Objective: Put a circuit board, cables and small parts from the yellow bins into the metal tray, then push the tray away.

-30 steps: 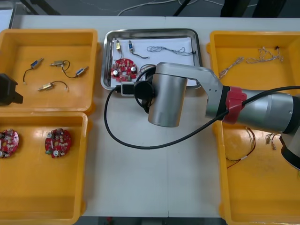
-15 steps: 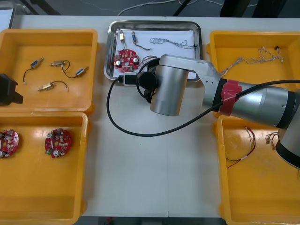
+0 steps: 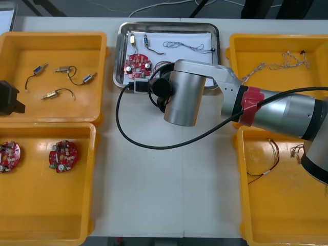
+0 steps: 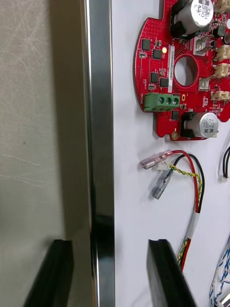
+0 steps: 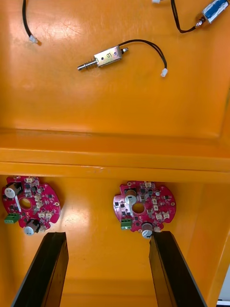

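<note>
The metal tray, white inside, lies near the table's far edge. In it are a round red circuit board, small metal parts and a thin twisted cable. My right arm reaches across to the tray's near edge. There my right gripper stands open, its fingers astride the tray's rim. The circuit board and a red and yellow cable lie just inside the rim. My left gripper hangs open over the left bins, holding nothing.
The far left yellow bin holds several small metal parts with black wires. The near left bin holds two circuit boards. Twisted cables lie in the far right bin, red and yellow cables in the near right one.
The tray has slid away towards the table's far edge, and my right arm has moved with it. The left arm has not moved.
</note>
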Tool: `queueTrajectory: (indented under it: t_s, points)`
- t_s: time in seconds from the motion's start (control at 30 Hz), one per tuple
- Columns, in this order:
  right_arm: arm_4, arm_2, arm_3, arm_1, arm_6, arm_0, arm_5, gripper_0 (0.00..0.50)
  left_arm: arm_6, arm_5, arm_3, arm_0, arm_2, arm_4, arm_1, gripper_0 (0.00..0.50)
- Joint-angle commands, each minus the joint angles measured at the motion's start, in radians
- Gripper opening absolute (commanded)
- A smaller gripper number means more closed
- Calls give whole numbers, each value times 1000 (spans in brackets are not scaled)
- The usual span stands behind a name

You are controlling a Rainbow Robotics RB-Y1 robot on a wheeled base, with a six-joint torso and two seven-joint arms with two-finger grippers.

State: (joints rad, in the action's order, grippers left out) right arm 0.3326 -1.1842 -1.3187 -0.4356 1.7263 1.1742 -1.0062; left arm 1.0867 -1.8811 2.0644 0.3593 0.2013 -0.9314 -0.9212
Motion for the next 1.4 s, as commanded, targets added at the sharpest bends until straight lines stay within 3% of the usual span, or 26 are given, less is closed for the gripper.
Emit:
queueTrajectory:
  t_s: [0.03, 0.53, 0.77, 1.0, 1.4]
  points:
    - [-4, 2, -50, 14, 64, 53, -37, 500, 87, -7, 5, -16, 26, -7, -34, 500]
    - [75, 138, -281, -35, 73, 15, -367, 500, 87, -7, 5, -16, 26, -7, -34, 500]
    - [212, 296, -410, -87, 52, -50, -538, 500, 87, -7, 5, -16, 26, -7, -34, 500]
    - [264, 407, -534, -134, 24, -104, -698, 500, 87, -7, 5, -16, 26, -7, -34, 500]
    - [292, 522, -757, -244, -166, -220, -839, 500, 87, -7, 5, -16, 26, -7, -34, 500]
